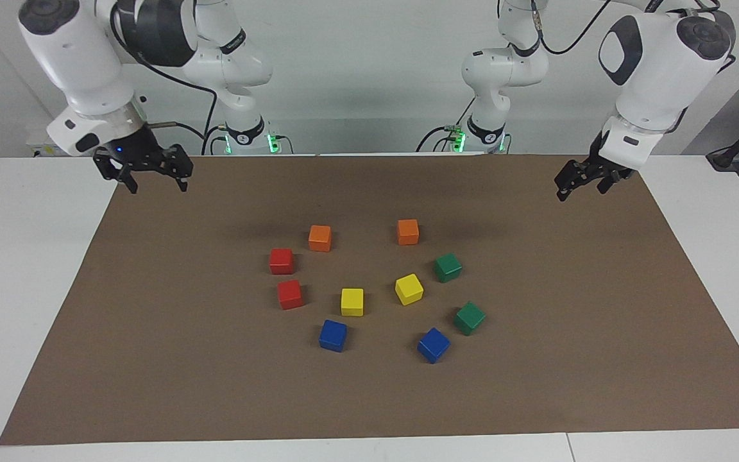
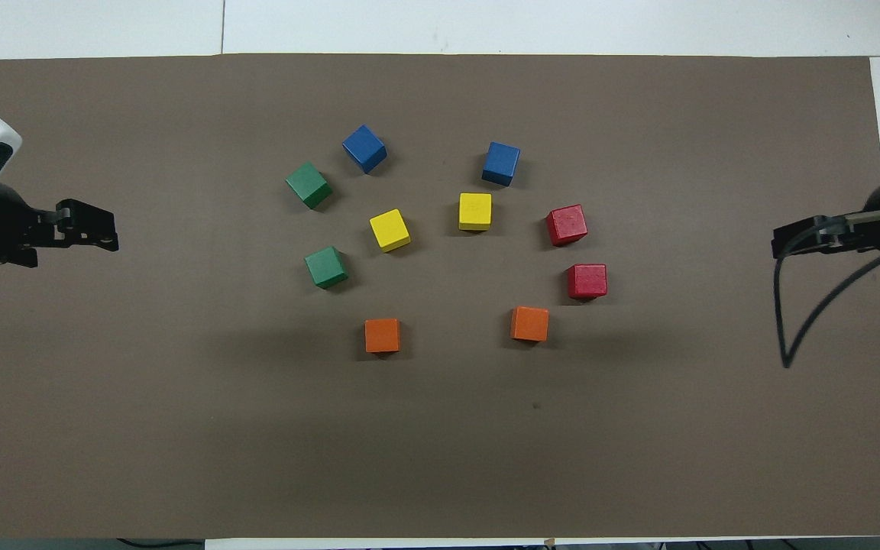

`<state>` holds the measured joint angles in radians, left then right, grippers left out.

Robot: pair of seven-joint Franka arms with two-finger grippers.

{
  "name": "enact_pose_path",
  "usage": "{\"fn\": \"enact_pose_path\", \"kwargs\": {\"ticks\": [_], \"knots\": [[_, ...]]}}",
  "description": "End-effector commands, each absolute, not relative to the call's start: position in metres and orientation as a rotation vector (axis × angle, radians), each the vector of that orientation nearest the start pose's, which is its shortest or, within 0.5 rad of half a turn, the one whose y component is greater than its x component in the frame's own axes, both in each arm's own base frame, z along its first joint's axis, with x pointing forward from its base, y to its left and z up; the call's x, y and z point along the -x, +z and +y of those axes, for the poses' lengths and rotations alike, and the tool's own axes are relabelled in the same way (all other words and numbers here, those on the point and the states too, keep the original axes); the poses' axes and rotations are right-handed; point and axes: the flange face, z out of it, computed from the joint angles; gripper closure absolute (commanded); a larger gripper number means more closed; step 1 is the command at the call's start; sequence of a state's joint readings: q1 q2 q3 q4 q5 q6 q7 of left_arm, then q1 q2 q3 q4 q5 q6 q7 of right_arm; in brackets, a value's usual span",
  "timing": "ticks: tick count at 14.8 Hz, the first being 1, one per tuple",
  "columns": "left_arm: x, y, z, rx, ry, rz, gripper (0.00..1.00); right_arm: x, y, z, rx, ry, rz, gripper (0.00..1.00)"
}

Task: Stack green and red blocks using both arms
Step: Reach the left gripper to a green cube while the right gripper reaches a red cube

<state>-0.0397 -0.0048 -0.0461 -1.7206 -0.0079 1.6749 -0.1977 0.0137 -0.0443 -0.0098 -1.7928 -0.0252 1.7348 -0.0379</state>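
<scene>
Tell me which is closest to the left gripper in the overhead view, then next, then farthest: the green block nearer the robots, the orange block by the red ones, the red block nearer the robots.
From the left gripper:
1. Green block, toward its end.
2. Orange block, by the red ones.
3. Red block, toward the right arm's end.

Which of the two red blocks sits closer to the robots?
The red block beside an orange block. The other red block lies farther from the robots, toward a blue block.

bright even light from above, both views sharp. soft blurry arm shadows on brown mat near the orange cubes; short shadows under cubes, no glare.
</scene>
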Motion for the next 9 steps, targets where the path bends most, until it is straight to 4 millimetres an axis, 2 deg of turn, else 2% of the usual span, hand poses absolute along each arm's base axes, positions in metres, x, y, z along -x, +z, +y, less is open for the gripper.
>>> {"fn": "enact_pose_path", "kwargs": {"ticks": [1, 3, 6, 8, 9], "knots": [[-0.568, 0.538, -0.086, 3.134, 0.093, -0.259, 0.0, -0.548, 0.515, 0.042, 3.161, -0.009, -0.075, 0.0], [-0.575, 0.519, -0.126, 3.128, 0.063, -0.365, 0.0, -0.556, 0.495, 0.066, 3.16, -0.018, -0.084, 0.0], [-0.579, 0.483, -0.163, 3.117, 0.075, -0.404, 0.0, -0.562, 0.472, 0.095, 3.156, -0.023, -0.158, 0.0], [-0.583, 0.465, -0.167, 3.111, 0.071, -0.453, 0.0, -0.563, 0.461, 0.104, 3.154, -0.031, -0.176, 0.0], [-0.588, 0.449, -0.171, 3.11, 0.071, -0.464, 0.0, -0.565, 0.453, 0.106, 3.154, -0.033, -0.179, 0.0]]}}
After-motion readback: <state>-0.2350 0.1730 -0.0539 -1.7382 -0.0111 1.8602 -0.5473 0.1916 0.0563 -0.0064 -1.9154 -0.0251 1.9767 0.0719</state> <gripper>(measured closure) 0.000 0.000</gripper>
